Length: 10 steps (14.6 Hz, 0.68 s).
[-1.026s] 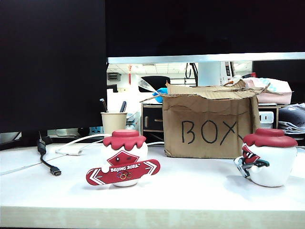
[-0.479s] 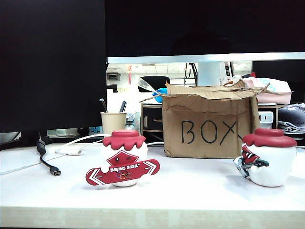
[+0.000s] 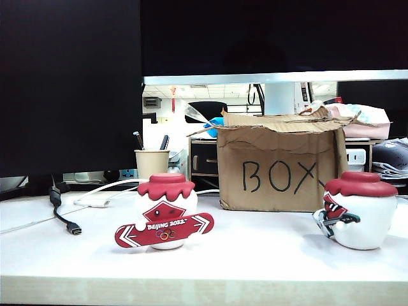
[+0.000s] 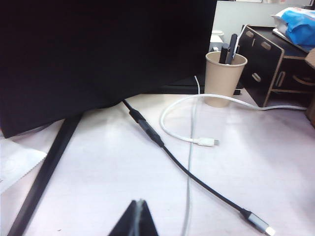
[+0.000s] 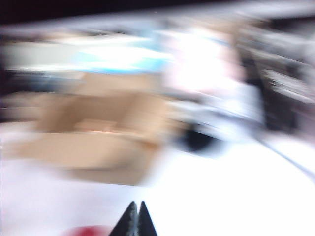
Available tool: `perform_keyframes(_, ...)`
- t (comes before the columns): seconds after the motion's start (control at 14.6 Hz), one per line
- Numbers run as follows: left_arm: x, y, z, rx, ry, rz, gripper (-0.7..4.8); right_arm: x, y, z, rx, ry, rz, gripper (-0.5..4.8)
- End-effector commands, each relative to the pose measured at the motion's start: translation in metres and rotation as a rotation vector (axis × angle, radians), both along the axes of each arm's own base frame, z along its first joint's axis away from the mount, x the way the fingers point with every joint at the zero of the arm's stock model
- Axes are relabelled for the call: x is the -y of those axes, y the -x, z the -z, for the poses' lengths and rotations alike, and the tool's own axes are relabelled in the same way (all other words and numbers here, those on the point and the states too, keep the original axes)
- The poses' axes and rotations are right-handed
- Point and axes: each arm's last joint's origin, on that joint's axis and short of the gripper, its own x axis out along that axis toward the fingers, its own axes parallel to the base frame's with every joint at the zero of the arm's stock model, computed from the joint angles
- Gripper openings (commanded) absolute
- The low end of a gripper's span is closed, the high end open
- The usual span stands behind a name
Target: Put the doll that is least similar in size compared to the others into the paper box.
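White table (image 3: 268, 255), paper box (image 5: 93, 142) beyond closed right hand (image 5: 135, 219)

Bare white table (image 3: 268, 245) lies between two mascots (image 3: 167, 210) (image 3: 357, 209); paper box (image 3: 279, 167) blocks behind

You're set up in an office, pretty clearly. Your white desk (image 3: 255, 255) sits under a big dark monitor (image 3: 70, 89), with a paper cup (image 3: 152, 163) of pens just below its edge and cables (image 4: 162, 147) trailing out beside that cup. Behind the monitor you can see ceiling panel lights and a black office chair (image 3: 207, 109) further back.
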Motion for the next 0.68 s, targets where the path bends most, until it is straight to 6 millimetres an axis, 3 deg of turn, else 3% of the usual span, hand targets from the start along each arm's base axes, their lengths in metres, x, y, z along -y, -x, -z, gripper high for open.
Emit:
perform_keyframes(0.07, 0.000, 0.000, -0.002, 0.012, -0.001, 0.007, -0.05, 0.005, -0.029, 0.026, 0.138, -0.036, 0.139, -0.05)
perform_keyframes(0.27, 0.000, 0.000, -0.002, 0.012, -0.001, 0.007, -0.05, 0.008, -0.048, 0.068, 0.270, 0.002, 0.106, -0.05)
perform_keyframes(0.55, 0.000, 0.000, -0.002, 0.012, -0.001, 0.007, -0.05, 0.009, -0.059, 0.111, 0.171, 0.005, 0.115, -0.05)
perform_keyframes(0.68, 0.000, 0.000, -0.002, 0.012, -0.001, 0.007, -0.05, 0.009, -0.059, 0.115, 0.126, 0.006, 0.113, -0.06)
